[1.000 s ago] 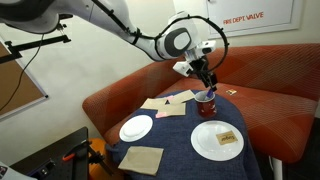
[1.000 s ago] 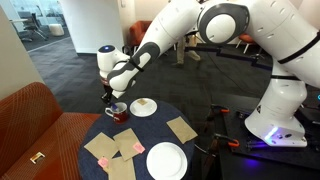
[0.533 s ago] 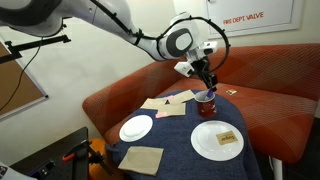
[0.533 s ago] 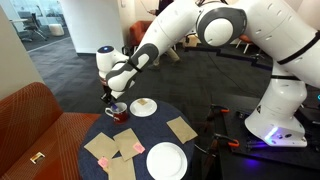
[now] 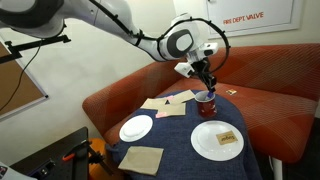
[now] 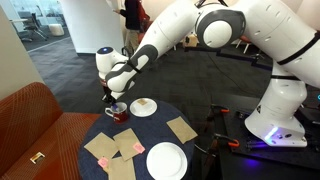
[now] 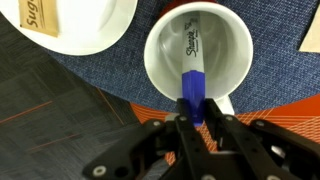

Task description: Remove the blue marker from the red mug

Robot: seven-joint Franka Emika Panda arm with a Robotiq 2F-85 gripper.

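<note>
Straight below the wrist camera the red mug (image 7: 225,50) shows its pale inside, and the blue marker (image 7: 192,82) leans in it with its blue cap end up. My gripper (image 7: 196,112) is shut on the marker's blue cap, one finger on each side. In both exterior views the mug (image 5: 206,103) (image 6: 117,112) stands at the far edge of the round blue-clothed table (image 5: 180,142), with the gripper (image 5: 208,87) directly over it. The marker itself is small but can be made out in the exterior views.
Two white plates (image 5: 136,127) (image 5: 217,139) lie on the table, one carrying a small brown packet (image 5: 227,138). Tan napkins (image 5: 141,159) (image 5: 170,105) and pink notes (image 6: 133,148) are spread around. A red curved couch (image 5: 260,85) wraps behind the table.
The fingers have closed onto the marker's cap over the last second. The arm has stayed over the mug.
</note>
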